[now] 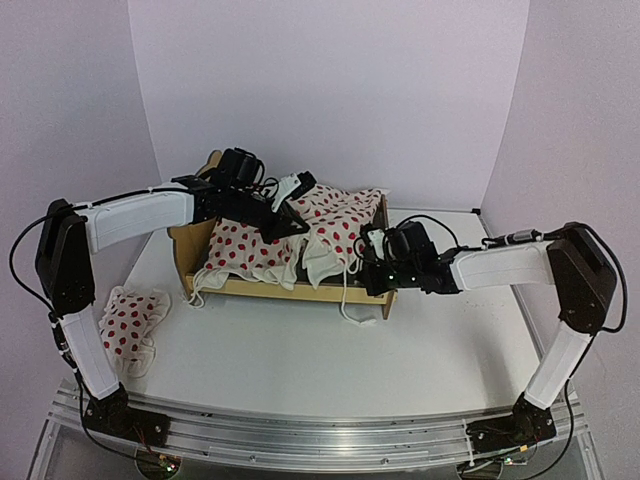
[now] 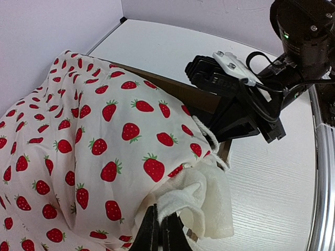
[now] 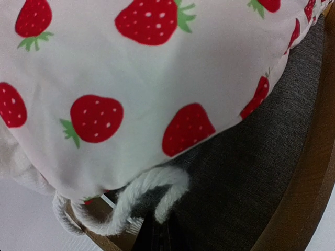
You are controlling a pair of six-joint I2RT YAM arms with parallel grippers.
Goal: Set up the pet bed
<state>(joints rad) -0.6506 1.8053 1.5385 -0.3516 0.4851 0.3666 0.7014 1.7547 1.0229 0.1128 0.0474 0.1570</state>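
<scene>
The pet bed [image 1: 262,290] of light plywood stands mid-table, headboard at the left. Its dark grey mattress pad [image 3: 251,172] shows under a cream cloth with red strawberries [image 1: 318,228] draped over the bed. My left gripper [image 1: 296,226] is above the bed's middle. In the left wrist view it [image 2: 159,230] is shut on the cloth's folded fleecy edge [image 2: 193,201]. My right gripper [image 1: 368,262] is at the footboard end. In the right wrist view it [image 3: 163,232] is shut on the cloth's white cord loop [image 3: 133,196].
A small strawberry-print pillow [image 1: 130,320] lies on the table left of the bed, near the left arm. The plywood side of the bed [image 3: 309,172] rises beside the right gripper. White walls close in the back and sides.
</scene>
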